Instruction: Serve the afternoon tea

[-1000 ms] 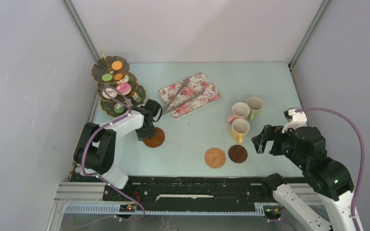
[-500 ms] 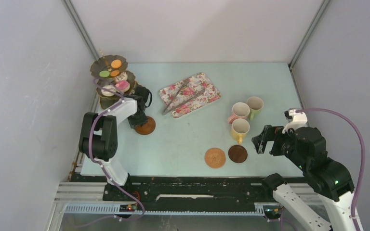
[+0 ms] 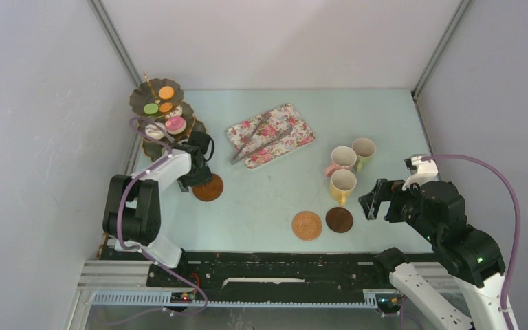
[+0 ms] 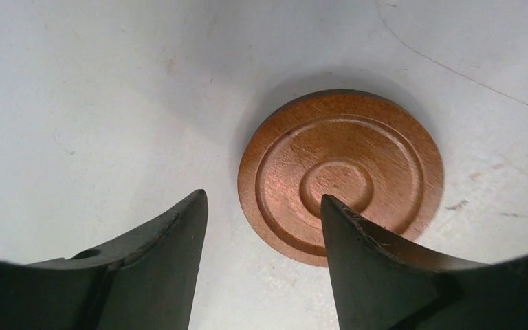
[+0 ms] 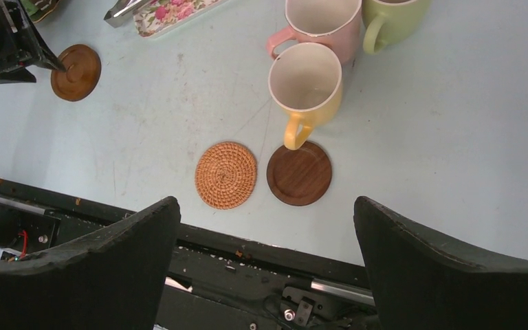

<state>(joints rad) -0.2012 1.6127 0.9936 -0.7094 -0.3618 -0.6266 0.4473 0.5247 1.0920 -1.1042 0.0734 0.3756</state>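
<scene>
One coaster (image 4: 340, 175) shows from left wrist; overhead, three.

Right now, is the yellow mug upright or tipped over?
Upright. The yellow mug stands on its base, its round mouth facing up, its white inside empty, and its handle sticking out sideways.

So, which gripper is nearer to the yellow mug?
Right. The right gripper hangs open just right of the yellow mug, toward the near edge. The left gripper is far across the table, at the round reddish-brown wooden coaster beside the dark three-tier stand.
</scene>
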